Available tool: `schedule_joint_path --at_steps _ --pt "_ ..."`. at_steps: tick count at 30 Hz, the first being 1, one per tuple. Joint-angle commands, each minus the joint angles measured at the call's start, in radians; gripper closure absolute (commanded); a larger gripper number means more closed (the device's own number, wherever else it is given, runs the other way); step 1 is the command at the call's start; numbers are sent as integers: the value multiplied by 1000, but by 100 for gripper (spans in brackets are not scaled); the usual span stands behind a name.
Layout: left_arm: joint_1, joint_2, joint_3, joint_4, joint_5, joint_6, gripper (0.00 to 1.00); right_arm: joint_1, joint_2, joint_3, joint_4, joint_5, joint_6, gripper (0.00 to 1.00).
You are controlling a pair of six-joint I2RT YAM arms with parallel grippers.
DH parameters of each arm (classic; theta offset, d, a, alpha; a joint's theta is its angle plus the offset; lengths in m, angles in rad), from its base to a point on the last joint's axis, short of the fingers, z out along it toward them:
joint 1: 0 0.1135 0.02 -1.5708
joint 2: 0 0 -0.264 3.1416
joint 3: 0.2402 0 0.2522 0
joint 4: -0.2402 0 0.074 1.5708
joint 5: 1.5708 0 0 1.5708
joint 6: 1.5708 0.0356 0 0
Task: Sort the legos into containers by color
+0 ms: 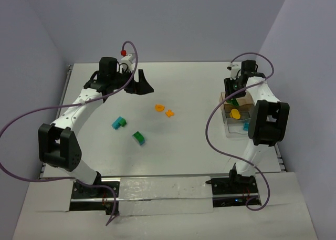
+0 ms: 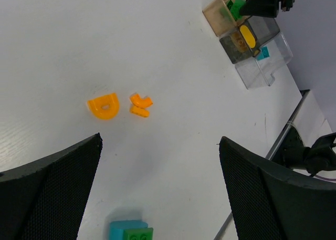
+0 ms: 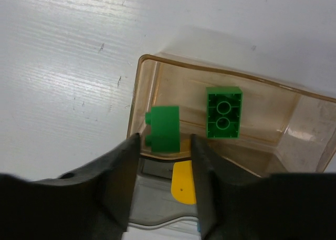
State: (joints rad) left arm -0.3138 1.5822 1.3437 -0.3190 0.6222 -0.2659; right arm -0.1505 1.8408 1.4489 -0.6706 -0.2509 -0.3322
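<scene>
as our right gripper (image 3: 164,139), fingers (image 3: 121,166) parted, frames a small green plastic brick (image 3: 164,128) at the rim of the tan see-through box (image 3: 278,119), our left gripper (image 2: 160,139) gapes wide.

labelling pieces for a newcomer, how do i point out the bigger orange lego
Start at the middle of the white table. Two orange pieces lie close together there. The U-shaped lego is nearer the left arm, rounded and bigger than its small neighbour.
</scene>
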Motion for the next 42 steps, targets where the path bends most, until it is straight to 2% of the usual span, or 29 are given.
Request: schedule_joint_path --at_steps 1,4,9,11,12,14,16,18,19,21,22,29,35,42 --pt "-7 -8 36 -22 -59 24 1 0 5 49 41 -14 19 42" --pt "-7 -26 26 -29 -59 37 1 3 2 56 36 -20 21 34" --pt "-1 -42 28 -95 17 136 1 16 -52 64 2 -52 19 27" --pt "12 -54 27 -159 113 241 1 31 -103 60 -21 -84 14 8" --pt "14 -61 34 -248 181 376 1 39 -133 59 -40 -111 6 2" --pt "15 -65 65 -413 267 648 1 52 -180 57 -76 -159 2 0" --pt "15 -64 85 -688 300 1060 3 67 -227 52 -99 -207 2 0" --pt "17 -66 64 -921 251 1305 6 82 -256 37 -119 -236 2 0" --pt "20 -70 51 -983 214 1449 7 88 -274 30 -122 -249 7 0" --pt "21 -95 -12 -1031 135 1641 8 99 -303 13 -124 -258 13 0" --pt "21 -107 -33 -1033 113 1687 8 102 -311 4 -125 -260 17 0" --pt "-24 -111 -80 -1054 27 1864 6 99 -369 -54 -138 -276 27 0" --pt "-69 -80 -121 -1019 -33 1919 10 92 -392 -68 -160 -312 44 0" --pt "-96 -57 -110 -919 -9 1930 15 92 -379 -76 -167 -308 48 0"
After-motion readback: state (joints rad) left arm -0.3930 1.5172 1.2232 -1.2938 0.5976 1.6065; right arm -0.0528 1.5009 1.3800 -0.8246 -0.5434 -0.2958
